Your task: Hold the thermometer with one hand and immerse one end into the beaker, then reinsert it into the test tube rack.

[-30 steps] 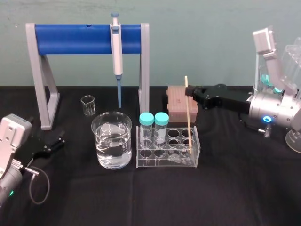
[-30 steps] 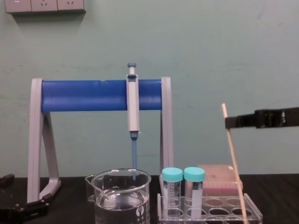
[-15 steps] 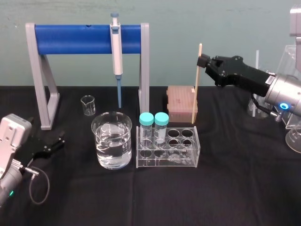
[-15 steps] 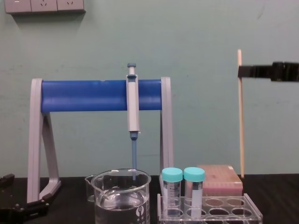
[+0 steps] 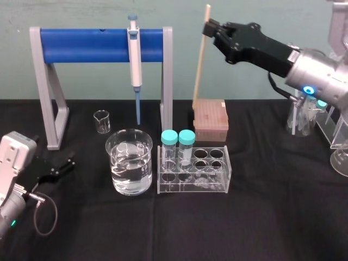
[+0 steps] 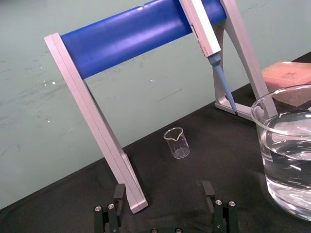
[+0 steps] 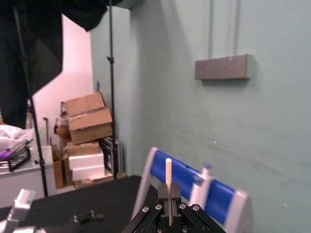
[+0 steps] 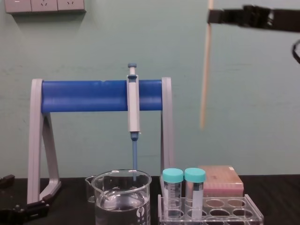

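— While the right gripper point(image 5: 209, 28) is clamped on the thermometer point(image 5: 199, 65) close to its top end, where does the rod hang?
— High. Nearly upright, with a slight tilt. The lower tip is in free air, over the pink tip box point(image 5: 210, 120) in the head view. In the chest view the tip sits well above the capped tubes point(image 8: 183, 176) and the test tube rack point(image 5: 212, 185).
— Left gripper point(image 6: 163, 194)?
— Parked low on the black table point(image 5: 272, 217) at the robot's left. Fingers apart, holding nothing.
— Step in hand?
— My reading: carry to the beaker point(image 5: 115, 163). It stands just left of the rack, partly filled with clear liquid. The dip is not yet made.
— How to do it well?
— Travel left at this height so the tip clears the capped tubes. Mind the pipette point(image 5: 134, 60) hanging from the blue stand point(image 5: 87, 44) behind the beaker, and keep forward of it. Stop with the tip over the middle of the beaker's mouth, then come down straight and slow.
— Risks?
— The grip is far from the working end, so a small wrist tilt would likely swing the tip wide. Hold the wrist steady. The rod is thin and probably brittle, so put no side load on it against the rim or spout. Wet the lower end only and stop short of the glass bottom.
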